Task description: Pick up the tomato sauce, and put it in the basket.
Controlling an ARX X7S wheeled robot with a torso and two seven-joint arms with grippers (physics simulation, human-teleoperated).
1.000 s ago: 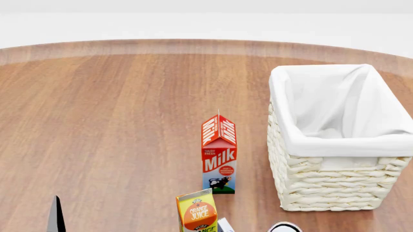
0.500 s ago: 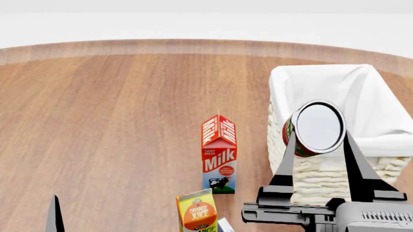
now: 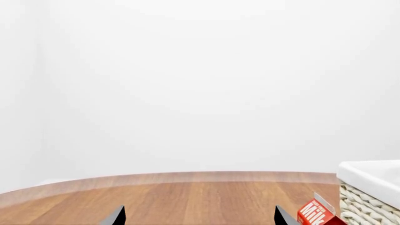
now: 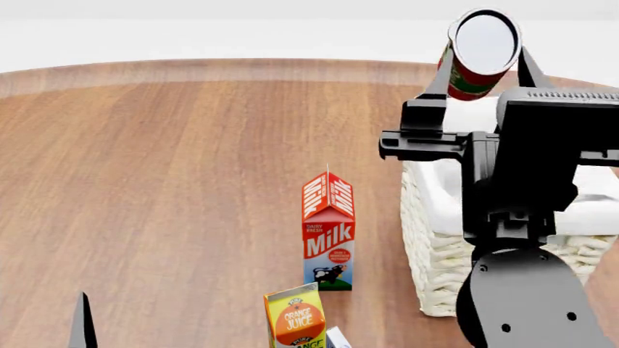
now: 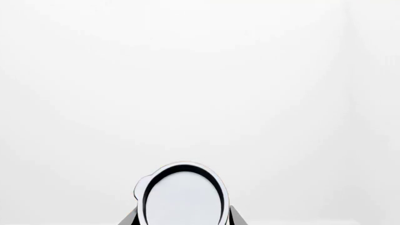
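Sauce (image 4: 479, 52): small tin, red and green label, pale silver lid facing the head camera, lying tilted on its side. My right gripper (image 4: 480, 61) is clamped on it, one finger on each side, at the upper right of the head frame, above the basket's far end. Basket (image 4: 440, 254): cream wicker, white liner over the rim; my arm hides most of its inside. My left gripper (image 3: 198, 216) has its fingers spread wide, holding nothing. Milk (image 4: 329, 232) stands on the counter (image 4: 174, 181) left of the basket.
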